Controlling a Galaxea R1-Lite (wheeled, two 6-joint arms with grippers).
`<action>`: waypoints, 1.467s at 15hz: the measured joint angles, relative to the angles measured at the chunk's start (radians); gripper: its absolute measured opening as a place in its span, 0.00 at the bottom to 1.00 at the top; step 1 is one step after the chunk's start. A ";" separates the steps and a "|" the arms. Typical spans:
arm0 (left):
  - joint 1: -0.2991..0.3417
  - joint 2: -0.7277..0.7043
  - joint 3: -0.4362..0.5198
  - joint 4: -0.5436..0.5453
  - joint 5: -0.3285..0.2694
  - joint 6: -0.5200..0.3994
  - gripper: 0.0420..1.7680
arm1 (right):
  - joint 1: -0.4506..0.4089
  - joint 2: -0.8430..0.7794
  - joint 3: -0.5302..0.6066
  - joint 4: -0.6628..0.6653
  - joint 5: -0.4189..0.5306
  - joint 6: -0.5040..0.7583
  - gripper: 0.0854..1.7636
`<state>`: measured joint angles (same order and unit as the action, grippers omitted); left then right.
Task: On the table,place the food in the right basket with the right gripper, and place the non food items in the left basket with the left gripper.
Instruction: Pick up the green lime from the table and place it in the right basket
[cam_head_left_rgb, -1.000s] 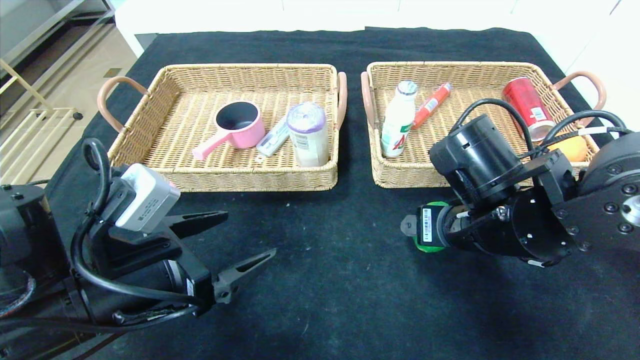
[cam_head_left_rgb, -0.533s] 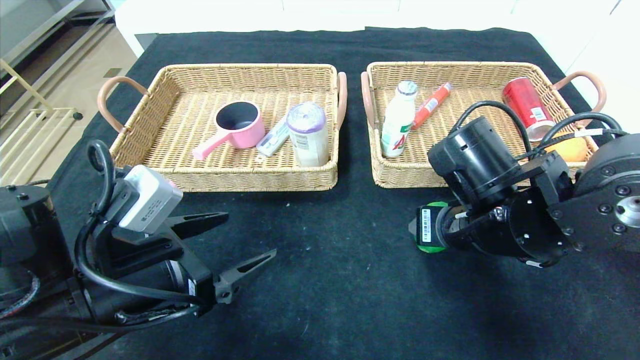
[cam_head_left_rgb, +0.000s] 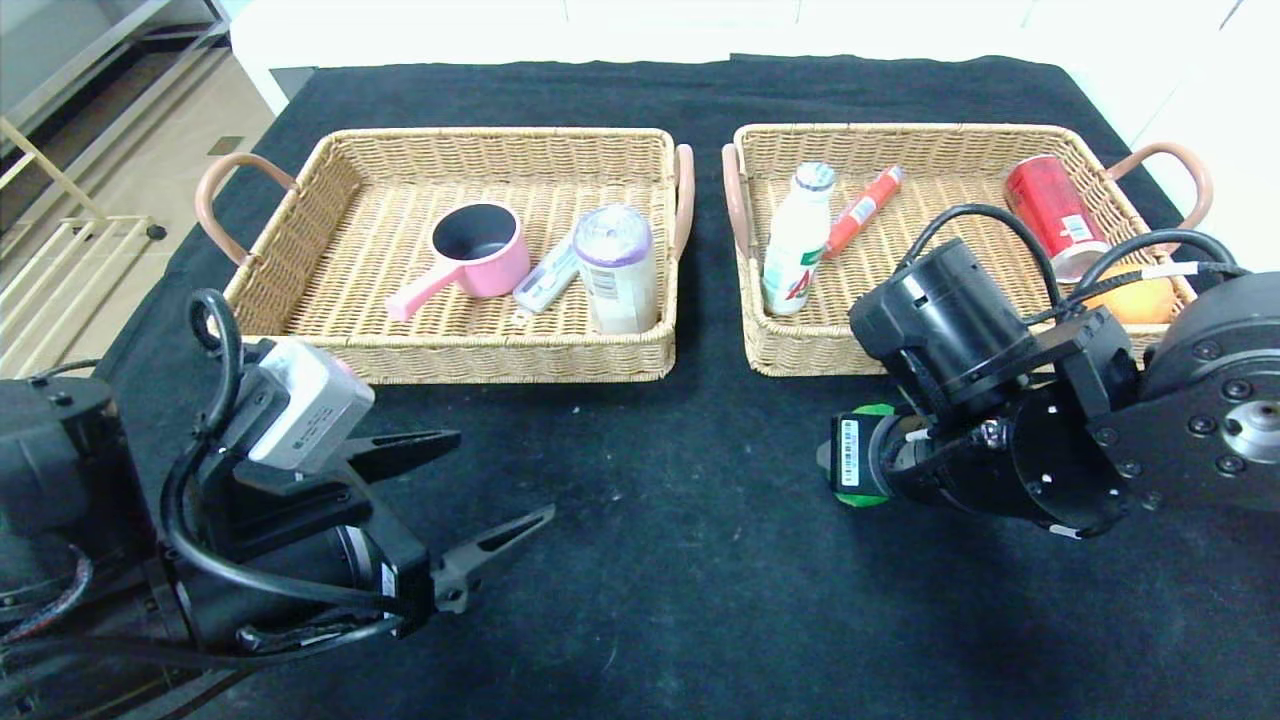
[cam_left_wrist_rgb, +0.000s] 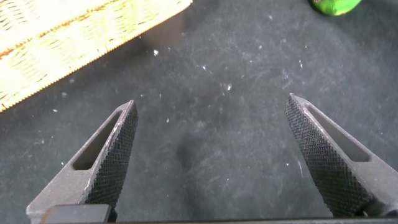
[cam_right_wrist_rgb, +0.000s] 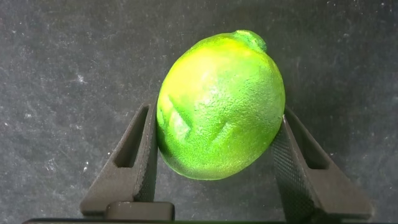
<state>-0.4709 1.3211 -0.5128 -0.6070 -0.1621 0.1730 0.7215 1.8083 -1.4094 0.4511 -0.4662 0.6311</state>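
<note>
Just before the right basket (cam_head_left_rgb: 800, 355) front rim, the right tool (cam_right_wrist_rgb: 217, 158) clamps a lime (cam_right_wrist_rgb: 221, 106) low over open tabletop (cam_head_left_rgb: 680, 560); left tool (cam_head_left_rgb: 470, 490) gapes, parked near-left.

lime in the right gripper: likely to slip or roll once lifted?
The lime is rounded and oval, so it would probably roll if released on the cloth. The right gripper pinches its widest part between textured pads, so slipping seems unlikely. Its dimpled skin suggests a firm body.
</note>
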 joint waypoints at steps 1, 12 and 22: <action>0.000 0.000 0.002 0.000 -0.001 0.003 0.97 | -0.001 0.000 0.000 0.001 0.000 -0.001 0.61; 0.000 0.009 0.004 -0.002 0.001 0.003 0.97 | 0.051 -0.051 0.000 0.024 -0.022 -0.027 0.60; 0.000 0.020 0.008 -0.002 0.001 0.018 0.97 | 0.052 -0.222 0.004 0.101 -0.077 -0.204 0.60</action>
<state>-0.4713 1.3406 -0.5045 -0.6089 -0.1606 0.1913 0.7736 1.5866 -1.4051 0.5526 -0.5436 0.4266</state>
